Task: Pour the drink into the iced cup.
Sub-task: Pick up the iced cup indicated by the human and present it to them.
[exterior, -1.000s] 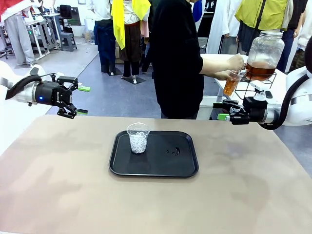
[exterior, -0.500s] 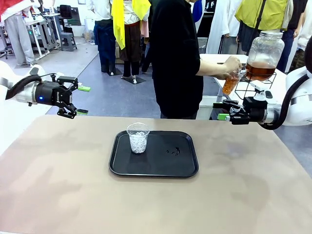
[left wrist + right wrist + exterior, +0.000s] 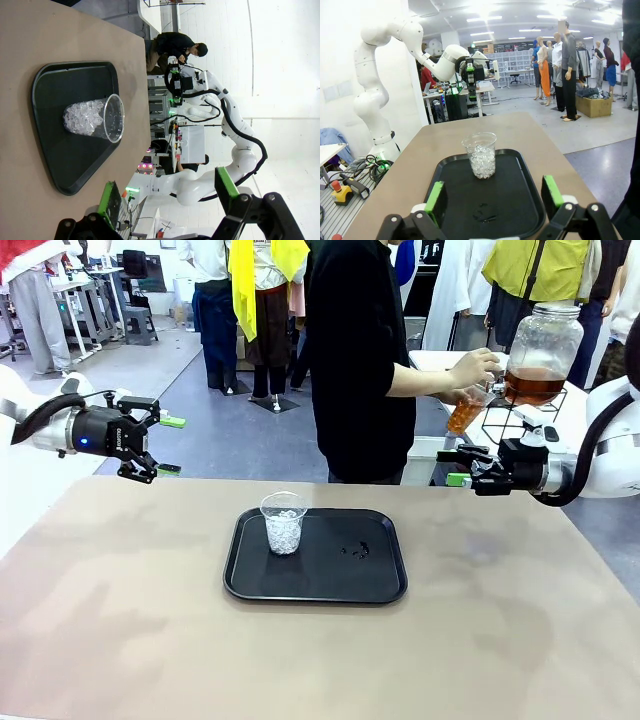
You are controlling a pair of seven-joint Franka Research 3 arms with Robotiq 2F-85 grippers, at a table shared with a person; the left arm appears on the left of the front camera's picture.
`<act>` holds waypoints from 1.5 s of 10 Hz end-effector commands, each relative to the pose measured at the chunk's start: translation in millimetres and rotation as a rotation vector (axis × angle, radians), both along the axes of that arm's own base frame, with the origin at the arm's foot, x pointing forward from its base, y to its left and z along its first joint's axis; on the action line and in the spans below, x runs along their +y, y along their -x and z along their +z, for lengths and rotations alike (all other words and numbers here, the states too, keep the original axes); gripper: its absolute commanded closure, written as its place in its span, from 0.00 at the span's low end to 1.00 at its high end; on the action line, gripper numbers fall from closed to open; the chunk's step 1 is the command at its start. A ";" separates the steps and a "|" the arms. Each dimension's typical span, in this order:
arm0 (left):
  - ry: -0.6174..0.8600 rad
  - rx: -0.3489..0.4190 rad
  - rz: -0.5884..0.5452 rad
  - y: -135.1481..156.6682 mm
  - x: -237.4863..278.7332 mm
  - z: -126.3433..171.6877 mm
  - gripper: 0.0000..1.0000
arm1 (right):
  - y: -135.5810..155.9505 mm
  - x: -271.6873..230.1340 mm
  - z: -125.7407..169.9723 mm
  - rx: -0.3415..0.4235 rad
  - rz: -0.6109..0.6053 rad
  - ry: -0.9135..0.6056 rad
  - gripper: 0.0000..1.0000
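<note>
The iced cup, clear plastic and full of ice cubes, stands upright on the left part of a black tray at mid-table. Across the table a person in black holds a small clear cup of amber drink beside a glass dispenser jar. My left gripper hovers open past the table's far left corner. My right gripper hovers open off the far right edge, below the person's hands. The left wrist view shows the iced cup on the tray. From the right wrist, the iced cup is ahead of the open gripper.
The dispenser jar, holding more amber liquid, rests on a black wire stand on a white side table at the far right. A small dark mark lies on the tray's right half. Bare tan tabletop surrounds the tray.
The person's hands have drawn the small cup of drink slightly left and tilted it by the dispenser. Both arms and the iced cup have stayed still.
</note>
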State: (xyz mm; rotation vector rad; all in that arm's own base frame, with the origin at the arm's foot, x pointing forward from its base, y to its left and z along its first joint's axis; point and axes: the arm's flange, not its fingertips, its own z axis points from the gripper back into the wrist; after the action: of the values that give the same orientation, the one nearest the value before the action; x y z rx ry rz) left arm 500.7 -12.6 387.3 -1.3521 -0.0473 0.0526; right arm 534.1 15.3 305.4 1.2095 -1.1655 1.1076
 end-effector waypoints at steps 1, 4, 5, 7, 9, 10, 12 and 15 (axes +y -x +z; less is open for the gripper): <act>-0.003 -0.003 0.004 1.5 -0.5 1.6 0.00 | -2.1 -0.3 2.9 -0.007 0.001 0.000 0.00; -0.003 -0.003 0.004 1.5 -0.5 1.6 0.00 | -2.1 -0.3 2.9 -0.007 0.001 0.000 0.00; -0.003 -0.003 0.004 1.5 -0.5 1.6 0.00 | -2.1 -0.3 2.9 -0.007 0.001 0.000 0.00; -0.003 -0.003 0.004 1.5 -0.5 1.6 0.00 | -2.1 -0.3 2.9 -0.007 0.001 0.000 0.00; -0.003 -0.003 0.004 1.5 -0.5 1.6 0.00 | -2.1 -0.3 2.9 -0.007 0.001 0.000 0.00; -0.003 -0.003 0.004 1.5 -0.5 1.6 0.00 | -2.1 -0.3 2.9 -0.007 0.001 0.000 0.00; -0.003 -0.003 0.004 1.5 -0.5 1.6 0.00 | -2.1 -0.3 2.9 -0.007 0.001 0.000 0.00; -0.003 -0.003 0.004 1.5 -0.5 1.6 0.00 | -2.1 -0.3 2.9 -0.007 0.001 0.000 0.00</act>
State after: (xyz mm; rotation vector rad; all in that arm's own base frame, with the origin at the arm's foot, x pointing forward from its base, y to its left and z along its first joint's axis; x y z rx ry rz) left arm 500.7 -12.6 387.3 -1.3521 -0.0473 0.0526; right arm 534.1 15.3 305.4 1.2095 -1.1655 1.1076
